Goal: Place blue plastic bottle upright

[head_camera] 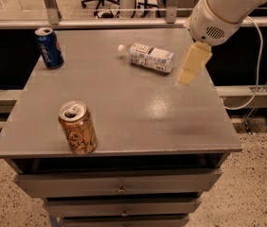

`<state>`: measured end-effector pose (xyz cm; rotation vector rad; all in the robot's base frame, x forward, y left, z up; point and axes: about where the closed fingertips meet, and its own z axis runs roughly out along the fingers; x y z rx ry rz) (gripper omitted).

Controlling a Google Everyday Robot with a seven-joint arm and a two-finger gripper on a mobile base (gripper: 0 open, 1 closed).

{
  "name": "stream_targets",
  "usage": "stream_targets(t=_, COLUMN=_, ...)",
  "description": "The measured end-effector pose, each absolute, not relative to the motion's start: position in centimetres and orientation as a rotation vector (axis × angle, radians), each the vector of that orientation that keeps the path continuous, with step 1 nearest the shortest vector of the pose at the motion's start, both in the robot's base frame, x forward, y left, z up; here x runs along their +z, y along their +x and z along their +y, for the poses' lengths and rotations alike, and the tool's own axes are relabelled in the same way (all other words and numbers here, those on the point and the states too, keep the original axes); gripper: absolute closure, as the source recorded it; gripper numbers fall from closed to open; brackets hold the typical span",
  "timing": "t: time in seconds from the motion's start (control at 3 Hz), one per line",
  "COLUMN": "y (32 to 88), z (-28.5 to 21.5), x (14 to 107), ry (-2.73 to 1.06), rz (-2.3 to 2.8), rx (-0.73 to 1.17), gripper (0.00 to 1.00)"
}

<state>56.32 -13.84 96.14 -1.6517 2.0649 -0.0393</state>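
The blue plastic bottle [148, 57] is a small clear bottle with a white cap and a pale printed label. It lies on its side at the back middle of the grey table [138, 122], with its cap pointing left. My gripper [188, 74] hangs from the white arm at the upper right. It is just to the right of the bottle's base, well above the table top, and apart from the bottle. It holds nothing that I can see.
A dark blue Pepsi can [48, 47] stands upright at the back left corner. A gold-brown can [77, 127] stands upright near the front left edge. The table has drawers [119, 186] below. A cable [256, 74] hangs at the right.
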Motion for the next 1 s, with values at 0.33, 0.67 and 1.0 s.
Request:
stream_targets(t=0.33, y=60.2, z=-12.0, x=95.7, ry=-1.599, rz=2.017, rx=0.009, gripper=0.00)
stream_targets(t=0.67, y=64.6, z=-10.0, x=95.3, ry=-1.539, rz=1.992, rx=0.075, gripper=0.00)
stream_targets(t=1.0, y=68.3, z=-7.7, x=94.8, ry=-1.488, rz=1.987, rx=0.136, gripper=0.00)
